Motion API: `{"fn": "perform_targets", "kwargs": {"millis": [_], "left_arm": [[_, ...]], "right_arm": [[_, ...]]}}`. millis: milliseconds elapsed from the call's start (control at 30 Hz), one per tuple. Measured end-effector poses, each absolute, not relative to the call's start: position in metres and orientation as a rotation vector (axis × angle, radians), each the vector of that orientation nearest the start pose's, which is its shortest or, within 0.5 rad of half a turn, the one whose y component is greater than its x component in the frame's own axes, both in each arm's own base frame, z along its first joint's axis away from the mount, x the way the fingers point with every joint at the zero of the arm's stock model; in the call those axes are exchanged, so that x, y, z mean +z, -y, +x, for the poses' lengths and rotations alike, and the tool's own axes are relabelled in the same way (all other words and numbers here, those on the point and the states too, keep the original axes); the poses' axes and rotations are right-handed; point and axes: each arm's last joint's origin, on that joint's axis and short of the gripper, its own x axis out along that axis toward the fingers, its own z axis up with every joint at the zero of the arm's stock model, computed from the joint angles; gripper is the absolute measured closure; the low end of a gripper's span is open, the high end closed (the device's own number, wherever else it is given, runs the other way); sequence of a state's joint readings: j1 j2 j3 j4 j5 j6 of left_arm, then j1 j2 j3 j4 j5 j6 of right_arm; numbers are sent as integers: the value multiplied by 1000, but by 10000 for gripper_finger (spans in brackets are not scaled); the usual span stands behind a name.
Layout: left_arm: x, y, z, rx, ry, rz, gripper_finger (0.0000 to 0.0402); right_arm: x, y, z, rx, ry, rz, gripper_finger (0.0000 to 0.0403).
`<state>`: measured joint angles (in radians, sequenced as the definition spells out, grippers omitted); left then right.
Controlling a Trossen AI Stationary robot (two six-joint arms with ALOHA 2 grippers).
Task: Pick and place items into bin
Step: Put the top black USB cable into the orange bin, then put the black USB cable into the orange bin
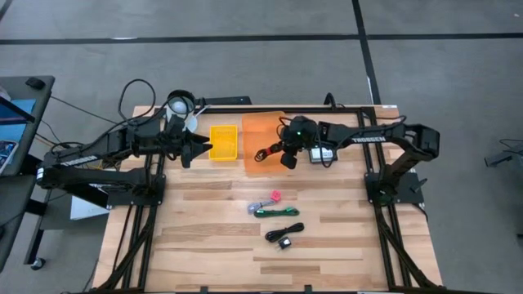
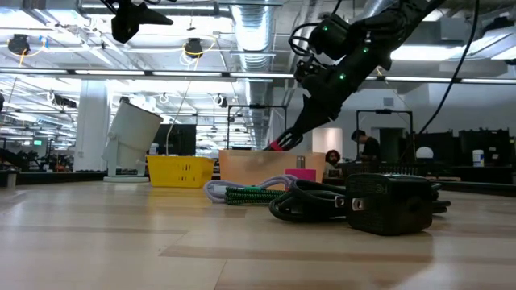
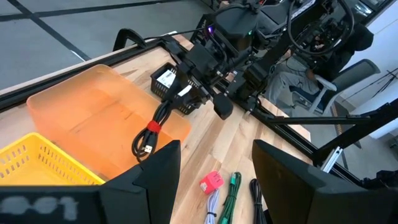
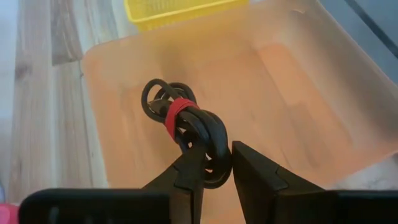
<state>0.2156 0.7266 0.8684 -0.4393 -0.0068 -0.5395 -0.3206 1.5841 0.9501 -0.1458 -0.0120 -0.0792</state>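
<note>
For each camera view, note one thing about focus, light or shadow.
High view: even light, soft shadows under both arms on the table.
Low view: bright ceiling strips glare; the near black adapter looks soft.
Left wrist view: its own fingers are dark and blurred.
Right wrist view: the black cable bundle is sharp and the orange bin looks hazy.

Light wooden plank table (image 1: pixel 204 245), bins at the back, loose bits up front.
At the far edge sits a translucent orange plastic bin (image 1: pixel 260 131), and just beside it a small yellow slotted basket (image 1: pixel 224 141); a white cylindrical cup-like object (image 1: pixel 181 104) stands near the basket's other side. Nearer the front, well apart from the bins, lie a small pink block (image 1: pixel 276 195), a pale grey cable (image 1: pixel 260 205), a green braided cable (image 1: pixel 275 212) touching it, then a coiled black cable with its black adapter block (image 1: pixel 285 236).
</note>
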Motion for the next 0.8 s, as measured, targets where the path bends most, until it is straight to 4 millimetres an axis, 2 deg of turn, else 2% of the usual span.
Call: {"fn": "perform_targets", "kwargs": {"millis": [167, 467, 633, 800], "left_arm": [[345, -32, 146, 295, -230, -564, 212], [345, -32, 146, 296, -230, -565, 212], [345, -32, 146, 296, -230, -565, 212], [345, -32, 146, 296, -230, -565, 212]], "right_arm": [[203, 102, 309, -242, -779, 63, 309], [206, 101, 311, -224, -769, 81, 215], [230, 94, 317, -152, -753, 104, 179], [263, 69, 315, -35, -795, 18, 168]]}}
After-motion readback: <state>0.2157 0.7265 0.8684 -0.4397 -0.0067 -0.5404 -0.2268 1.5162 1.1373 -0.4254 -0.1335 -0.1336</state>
